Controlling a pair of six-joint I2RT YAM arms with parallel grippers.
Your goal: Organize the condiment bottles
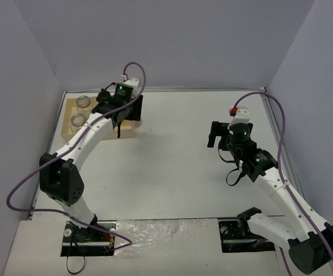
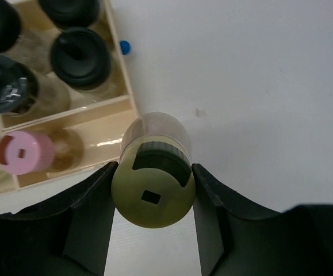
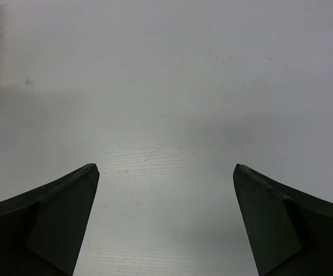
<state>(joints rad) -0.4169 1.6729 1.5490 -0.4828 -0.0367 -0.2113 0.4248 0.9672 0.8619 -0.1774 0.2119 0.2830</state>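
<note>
One jar (image 2: 153, 190) just outside the tray (image 2: 74, 115) (others (image 2: 81, 57) inside).

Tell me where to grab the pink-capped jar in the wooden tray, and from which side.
Grip the pink-capped jar by its round cap, coming straight down from above. It stands in a compartment of the wooden tray, whose walls crowd the glass body, so probably only the cap is free. The left gripper is full, holding the yellow-green-capped jar.

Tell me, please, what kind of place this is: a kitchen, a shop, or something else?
Probably a robot test cell, not a kitchen: plain lavender walls box in a white table, two robot arms are bolted at its near edge, and a wooden tray holds small jars.
</note>
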